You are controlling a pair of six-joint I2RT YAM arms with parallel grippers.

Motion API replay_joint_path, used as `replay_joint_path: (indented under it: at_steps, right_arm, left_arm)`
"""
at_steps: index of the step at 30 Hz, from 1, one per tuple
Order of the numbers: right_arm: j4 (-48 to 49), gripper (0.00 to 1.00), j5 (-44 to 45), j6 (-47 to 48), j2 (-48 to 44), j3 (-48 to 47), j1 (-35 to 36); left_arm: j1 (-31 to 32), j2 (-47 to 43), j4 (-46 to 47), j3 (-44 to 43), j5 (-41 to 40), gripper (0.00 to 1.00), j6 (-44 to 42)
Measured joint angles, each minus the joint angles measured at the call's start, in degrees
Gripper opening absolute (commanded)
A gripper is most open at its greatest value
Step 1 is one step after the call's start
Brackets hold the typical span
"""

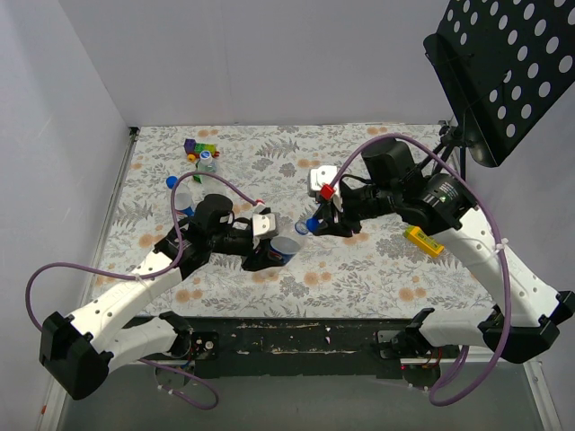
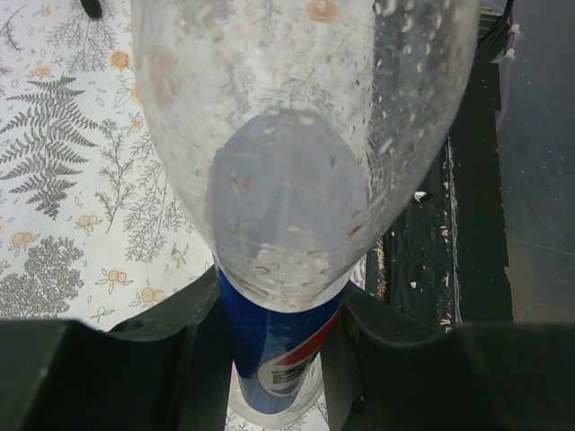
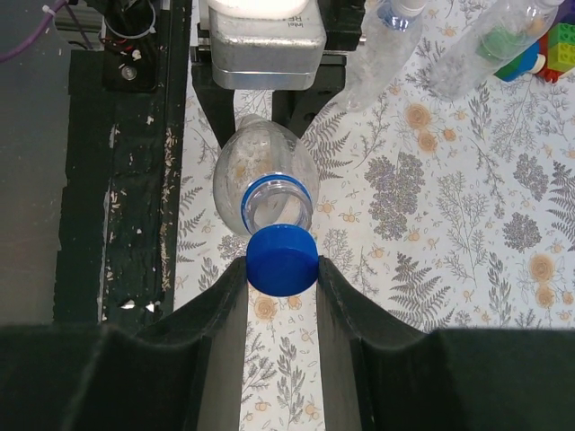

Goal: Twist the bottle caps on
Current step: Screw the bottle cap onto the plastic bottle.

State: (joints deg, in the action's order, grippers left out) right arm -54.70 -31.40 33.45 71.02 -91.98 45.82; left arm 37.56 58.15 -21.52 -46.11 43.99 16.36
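My left gripper (image 2: 274, 359) is shut on a clear bottle (image 2: 287, 180) with a blue Pepsi label, gripping it at the label. In the top view this bottle (image 1: 283, 250) lies tilted, its open neck toward the right arm. My right gripper (image 3: 282, 269) is shut on a bright blue cap (image 3: 282, 260), pinched between both fingers. The cap sits just in front of the bottle's open neck (image 3: 278, 202), a little below its rim; whether they touch I cannot tell. In the top view the cap (image 1: 312, 224) hangs close to the right of the bottle.
Two more clear bottles (image 3: 382, 49) (image 3: 490, 40) stand at the back left, next to coloured toy blocks (image 1: 202, 148). A blue cap (image 1: 171, 181) sits on one of the bottles. A yellow object (image 1: 422, 241) lies right of centre. A black perforated stand (image 1: 512, 63) overhangs the back right.
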Motion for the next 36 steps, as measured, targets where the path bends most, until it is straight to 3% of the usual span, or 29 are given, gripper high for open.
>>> replay_joint_path:
  at_steps: [19, 36]
  right_arm:
    - [-1.22, 0.24, -1.03, 3.54, 3.39, -1.33, 3.13]
    - [-7.17, 0.23, -2.89, 13.18, 5.29, -2.75, 6.6]
  left_arm:
    - [-0.02, -0.04, -6.78, -0.85, 0.31, 0.29, -2.93]
    - [-0.13, 2.56, -21.16, -5.46, 4.63, 0.28, -8.5]
